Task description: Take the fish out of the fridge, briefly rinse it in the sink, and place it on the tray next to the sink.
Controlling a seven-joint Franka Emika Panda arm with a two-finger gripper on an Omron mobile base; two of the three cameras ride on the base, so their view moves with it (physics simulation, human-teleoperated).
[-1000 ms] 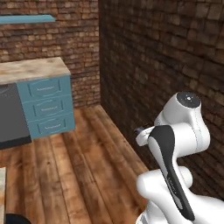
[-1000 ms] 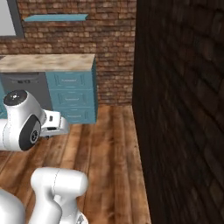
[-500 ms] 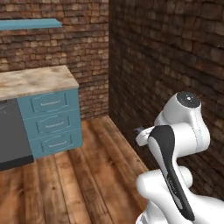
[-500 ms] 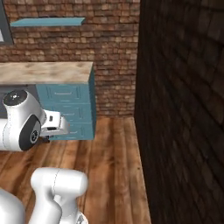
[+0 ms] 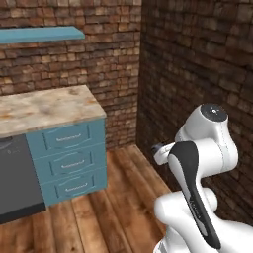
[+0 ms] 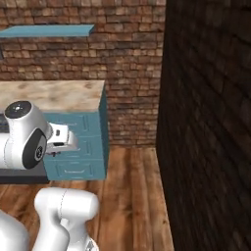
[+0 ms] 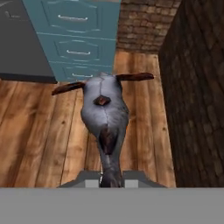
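Brick corner wall (image 5: pixel 197 64), larger in frame than 1.0 s ago: base driving, whole view shifted, carry leg to sink judged under way. Teal 3-drawer cabinet (image 5: pixel 69 160) with marble counter (image 5: pixel 44 106), now nearer centre. Arm folded close over base, hand pointing forward-down. Gripper (image 7: pixel 111 177) clamped on fish (image 7: pixel 105 111), tail end pinched, body hanging above wooden floor (image 7: pixel 39 131).

We see no words, numbers or signs clear enough to read. The blue drawers (image 5: pixel 69 165) have no labels. The brick wall (image 6: pixel 122 73) has nothing written on it. The robot arm (image 5: pixel 205 148) has small lettering on it, too hard to read.
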